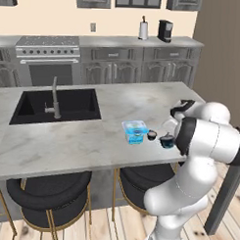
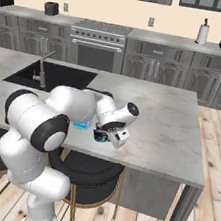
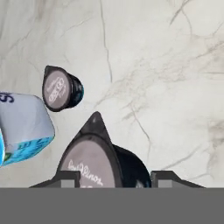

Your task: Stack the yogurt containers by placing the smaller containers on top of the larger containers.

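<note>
The light-blue tub with a pale lid lies on the island counter; the hand view shows it at the left edge. Just right of it stands the tiny dark cup, lying apart in the hand view. The bigger dark cup is right of that, close to the counter's front edge. In the hand view this cup sits between my two fingertips, which press on its sides. My gripper is shut on it. From the right base view the gripper points down at the cup, low over the counter.
A black sink with a faucet is set in the counter to the left. Two dark stools stand under the front edge. My own elbow hangs over the counter's right corner. Bare marble lies behind and right of the cups.
</note>
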Controlling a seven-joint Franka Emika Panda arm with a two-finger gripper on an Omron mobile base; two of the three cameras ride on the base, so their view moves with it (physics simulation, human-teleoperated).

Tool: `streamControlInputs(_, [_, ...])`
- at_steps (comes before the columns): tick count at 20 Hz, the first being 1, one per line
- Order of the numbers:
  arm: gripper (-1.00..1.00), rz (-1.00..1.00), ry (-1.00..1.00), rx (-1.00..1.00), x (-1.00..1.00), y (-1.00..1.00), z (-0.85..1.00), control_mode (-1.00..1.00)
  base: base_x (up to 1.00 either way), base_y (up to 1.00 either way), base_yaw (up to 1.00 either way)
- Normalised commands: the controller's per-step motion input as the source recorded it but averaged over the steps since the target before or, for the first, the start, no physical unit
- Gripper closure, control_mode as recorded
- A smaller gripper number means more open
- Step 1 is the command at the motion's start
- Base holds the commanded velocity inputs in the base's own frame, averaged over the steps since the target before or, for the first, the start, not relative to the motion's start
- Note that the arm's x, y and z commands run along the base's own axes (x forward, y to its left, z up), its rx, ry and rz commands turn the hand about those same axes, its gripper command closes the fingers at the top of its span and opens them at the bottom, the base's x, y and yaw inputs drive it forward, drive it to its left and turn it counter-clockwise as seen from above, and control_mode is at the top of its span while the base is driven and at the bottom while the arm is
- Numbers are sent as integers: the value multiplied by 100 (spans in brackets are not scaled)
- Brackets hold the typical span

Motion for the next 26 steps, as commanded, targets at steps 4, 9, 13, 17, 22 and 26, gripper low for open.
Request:
streamControlInputs(4, [100, 0, 0, 7, -4, -4, 57, -100, 0, 0, 0])
streamControlInputs(9, [100, 0, 0, 1, -1, 0, 60, -100, 0, 0, 0])
streamControlInputs(13, [100, 0, 0, 0, 0, 0, 56, -100, 0, 0, 0])
streamControlInputs(17, [100, 0, 0, 0, -5, 0, 37, -100, 0, 0, 0])
streamControlInputs(22, [100, 0, 0, 0, -5, 7, 22, -100, 0, 0, 0])
streamControlInputs(26, [100, 0, -3, 0, -6, 16, 26, -100, 0, 0, 0])
